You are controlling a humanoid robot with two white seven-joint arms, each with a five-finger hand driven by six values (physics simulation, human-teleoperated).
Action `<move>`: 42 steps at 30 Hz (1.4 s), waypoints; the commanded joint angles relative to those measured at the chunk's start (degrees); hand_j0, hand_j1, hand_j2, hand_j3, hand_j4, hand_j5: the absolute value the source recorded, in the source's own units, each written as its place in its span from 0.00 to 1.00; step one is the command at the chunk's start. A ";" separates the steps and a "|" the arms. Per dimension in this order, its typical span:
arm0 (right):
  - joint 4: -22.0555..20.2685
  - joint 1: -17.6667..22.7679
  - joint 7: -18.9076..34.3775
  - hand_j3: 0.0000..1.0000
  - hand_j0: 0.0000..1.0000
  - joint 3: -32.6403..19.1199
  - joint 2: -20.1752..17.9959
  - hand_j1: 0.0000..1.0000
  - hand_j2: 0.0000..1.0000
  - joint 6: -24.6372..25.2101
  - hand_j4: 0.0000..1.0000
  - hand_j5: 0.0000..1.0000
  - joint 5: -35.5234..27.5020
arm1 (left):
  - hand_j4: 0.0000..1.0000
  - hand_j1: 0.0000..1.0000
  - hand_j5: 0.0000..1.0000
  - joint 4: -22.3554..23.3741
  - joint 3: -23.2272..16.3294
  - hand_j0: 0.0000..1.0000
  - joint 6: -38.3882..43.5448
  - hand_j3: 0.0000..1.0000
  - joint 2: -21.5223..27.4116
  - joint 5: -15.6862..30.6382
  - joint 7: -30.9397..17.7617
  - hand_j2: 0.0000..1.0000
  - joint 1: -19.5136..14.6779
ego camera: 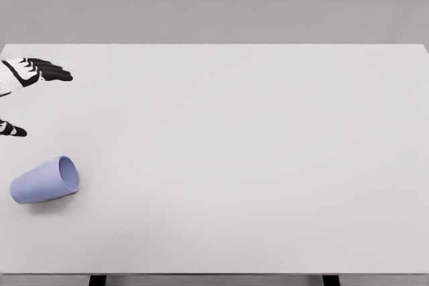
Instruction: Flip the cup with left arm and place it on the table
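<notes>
Cup (44, 180): lavender, lying on its side on the counter (255, 159), unflipped. Left robot hand (35, 72): fingers extended, empty, well apart from it. Grasp, flip, placement all outstanding.

You have one view only, from the head camera, set high and looking forward and down across the table (255, 138). The table fills nearly the whole width: its near edge runs just above the bottom border, its far edge lies about a quarter of the way down, with plain grey wall beyond. At the table's left side, the left hand (37, 73) just enters; the lavender cup (44, 181) lies near the table's near-left corner.
</notes>
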 commanded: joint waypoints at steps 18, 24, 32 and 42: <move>0.00 0.00 0.01 1.00 1.00 0.00 0.00 1.00 1.00 0.00 1.00 1.00 0.00 | 0.97 0.97 0.97 -1.52 -3.11 0.97 0.03 0.97 -0.64 9.23 0.56 0.97 4.40; 0.00 0.00 0.01 1.00 1.00 0.00 0.00 1.00 1.00 0.00 1.00 1.00 0.00 | 0.95 0.95 0.95 -1.52 -2.58 0.95 0.03 0.95 -4.07 12.66 0.12 0.95 6.59; 0.00 0.00 0.01 1.00 1.00 0.00 0.00 1.00 1.00 0.00 1.00 1.00 0.00 | 1.00 1.00 1.00 -1.52 -2.67 1.00 0.03 1.00 2.61 13.36 0.38 1.00 10.72; 0.00 0.00 0.01 1.00 1.00 0.00 0.00 1.00 1.00 0.00 1.00 1.00 0.00 | 1.00 1.00 1.00 -1.52 -2.67 1.00 0.03 1.00 3.84 17.49 0.91 1.00 12.92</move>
